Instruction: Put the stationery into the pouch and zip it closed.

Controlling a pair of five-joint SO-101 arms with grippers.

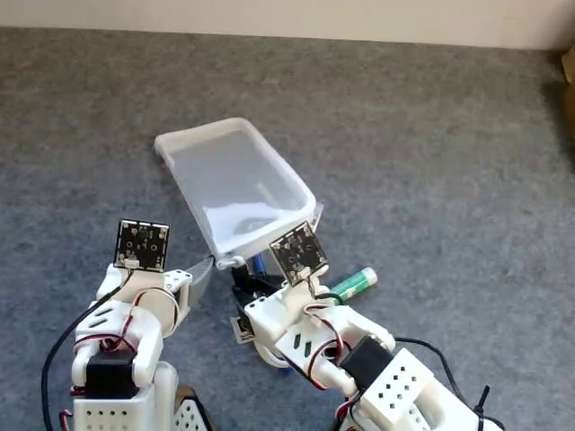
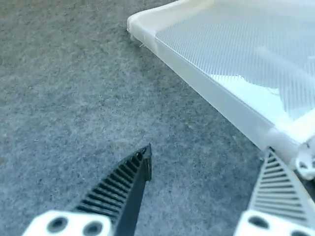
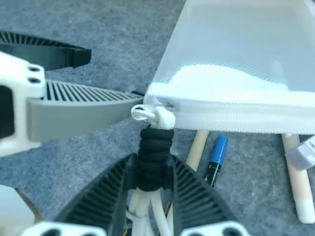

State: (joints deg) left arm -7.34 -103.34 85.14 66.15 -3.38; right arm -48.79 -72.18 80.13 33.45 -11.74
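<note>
Pouch [image 1: 235, 184], translucent white mesh, flat on grey table [image 1: 431, 117], mid-scene. White zip slider [image 3: 152, 115] at near corner, black cord loop [image 3: 155, 147] hanging off it. Right gripper [image 3: 150, 169] fingers clamped on cord loop. Left gripper [image 2: 209, 157] fingers wide apart, pale one just beside slider corner. Blue pen [image 3: 216, 157], wooden pencils [image 3: 198, 147], green marker [image 1: 355, 283] on table outside pouch, by zip edge.

Translucent white mesh pouch [image 1: 235, 175] lies on the grey bench [image 1: 449, 135], zip edge toward the arms; its white slider [image 3: 156, 117] bears a black cord loop [image 3: 151, 160]. Blue pen [image 3: 215, 158], green-capped marker [image 1: 356, 284] and pale sticks [image 3: 298, 182] lie outside, beside that edge.
</note>
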